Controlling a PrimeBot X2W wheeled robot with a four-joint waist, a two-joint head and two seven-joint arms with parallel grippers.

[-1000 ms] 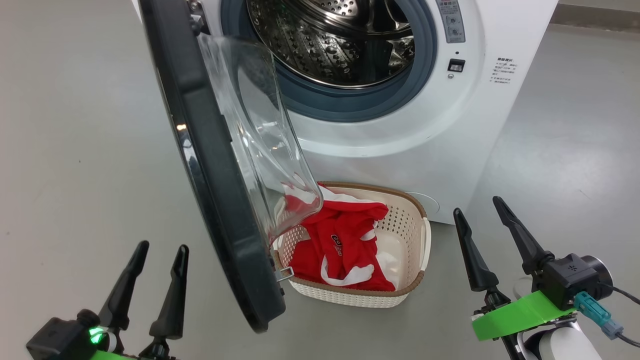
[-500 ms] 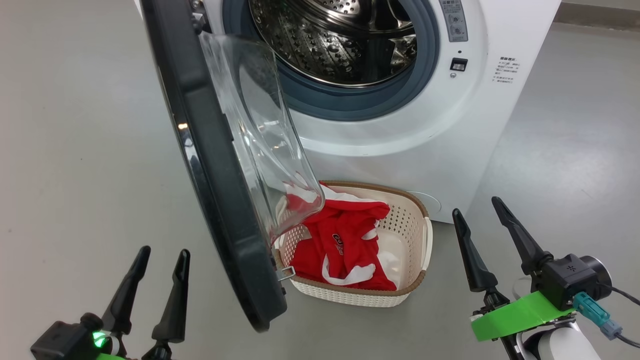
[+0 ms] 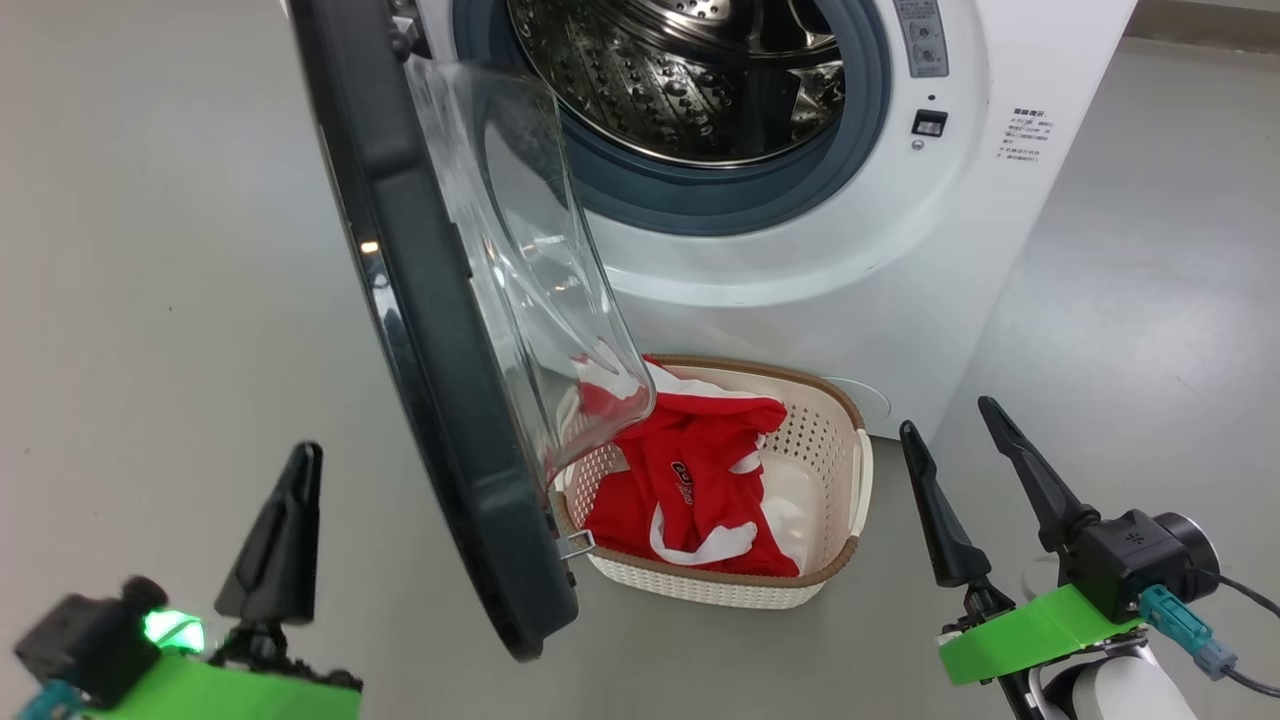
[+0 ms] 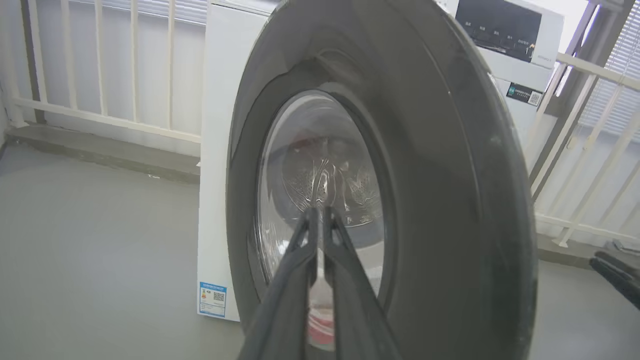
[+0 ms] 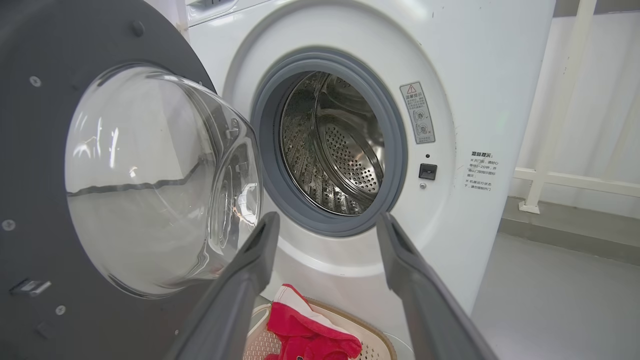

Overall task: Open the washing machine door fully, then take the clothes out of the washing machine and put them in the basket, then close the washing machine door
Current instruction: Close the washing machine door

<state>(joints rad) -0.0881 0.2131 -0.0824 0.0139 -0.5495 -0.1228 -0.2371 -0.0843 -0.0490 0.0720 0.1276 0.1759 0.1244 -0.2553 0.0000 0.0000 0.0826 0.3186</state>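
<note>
Basket [image 3: 818,448], lower centre: red-and-white clothes [image 3: 690,480] inside. Washing machine door [image 3: 430,330], centre-left, open. Left gripper [image 3: 303,457], lower left beside door, pinched closed. Right gripper [image 3: 945,414], lower right near basket, spread wide.

Laundry corner, balcony-like utility space; white front-loading washing machine [image 5: 475,75] stands on bare grey floor [image 3: 150,250]; cream railing [image 4: 100,60] with upright bars behind it; slatted blinds [image 4: 612,105] beyond railing; basket [image 3: 820,440] of red clothes [image 3: 690,470] on floor at machine's base; warning sticker [image 5: 417,112] and control panel [image 4: 500,22] on machine
</note>
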